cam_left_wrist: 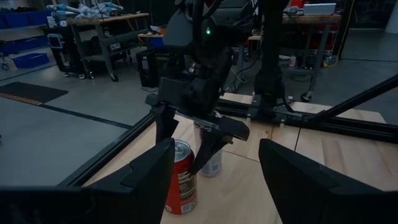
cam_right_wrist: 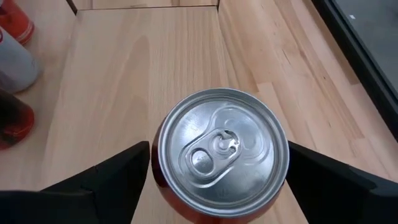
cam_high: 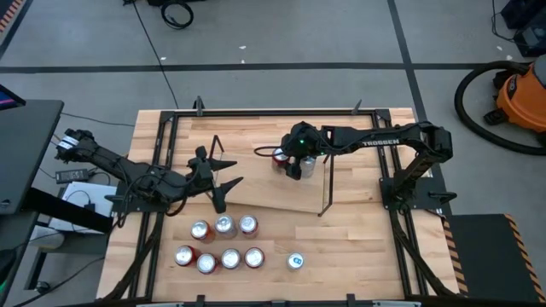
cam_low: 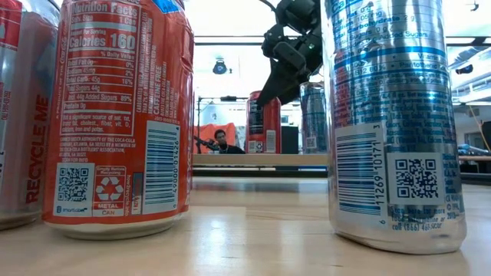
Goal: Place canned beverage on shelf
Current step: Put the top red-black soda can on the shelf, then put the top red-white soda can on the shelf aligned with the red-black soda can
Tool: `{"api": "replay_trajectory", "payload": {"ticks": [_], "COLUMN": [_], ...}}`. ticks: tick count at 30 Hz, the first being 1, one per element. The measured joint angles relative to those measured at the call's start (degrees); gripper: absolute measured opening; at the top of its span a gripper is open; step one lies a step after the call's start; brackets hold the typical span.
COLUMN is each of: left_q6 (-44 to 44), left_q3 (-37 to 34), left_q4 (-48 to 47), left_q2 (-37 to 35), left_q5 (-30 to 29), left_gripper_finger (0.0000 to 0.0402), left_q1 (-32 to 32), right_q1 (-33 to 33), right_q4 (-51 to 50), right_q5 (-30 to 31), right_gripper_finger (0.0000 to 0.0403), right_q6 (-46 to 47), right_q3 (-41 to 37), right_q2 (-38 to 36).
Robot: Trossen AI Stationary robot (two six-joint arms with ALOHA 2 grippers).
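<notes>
Low view: red can (cam_low: 116, 115) and blue-silver can (cam_low: 393, 115) stand nearest, on tabletop. Farther off, right gripper (cam_high: 299, 166) hangs over shelf (cam_high: 256, 183), fingers spread either side of upright red can (cam_right_wrist: 219, 155) at approx. 12 o'clock of board centre. Left gripper (cam_high: 223, 175) waits at 9 o'clock, spread. Risk: finger clips rim on retract, tipping can into neighbouring can (cam_left_wrist: 211, 163).

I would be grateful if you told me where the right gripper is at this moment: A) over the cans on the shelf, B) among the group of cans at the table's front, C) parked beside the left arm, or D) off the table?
A: the high view shows the right gripper over the shelf, where a red can stands; its fingers flank a can top.
</notes>
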Motion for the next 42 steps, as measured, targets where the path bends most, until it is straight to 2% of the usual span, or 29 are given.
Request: {"api": "replay_trajectory", "payload": {"ticks": [16, 23, 31, 37, 42], "left_q6": [0.0, -0.01, 0.24, -0.06, -0.45], "left_q3": [0.0, 0.0, 0.0, 0.02, 0.02], "left_q4": [0.0, 0.0, -0.68, -4.02, -4.7], "left_q2": [0.0, 0.0, -0.39, -3.55, -4.77], "left_q5": [-0.01, 0.0, 0.0, -0.05, 0.02], "left_gripper_finger": [0.0244, 0.0244, 0.0244, 0.0244, 0.0244], "left_q1": [0.0, 0.0, -0.31, -3.31, -5.92], "right_q1": [3.69, 6.68, 12.38, 16.93, 21.07], "right_q4": [-8.14, -14.14, -13.77, -12.21, -9.43], "right_q5": [5.63, 14.01, 13.41, 9.18, 9.0], "right_gripper_finger": [0.0369, 0.0369, 0.0369, 0.0369, 0.0369], "right_q6": [-1.74, -3.75, -5.48, -5.15, -3.26], "right_q3": [8.14, 12.99, 15.77, 15.76, 15.78], "right_q2": [0.22, 0.15, 0.11, 0.11, 0.81]}}
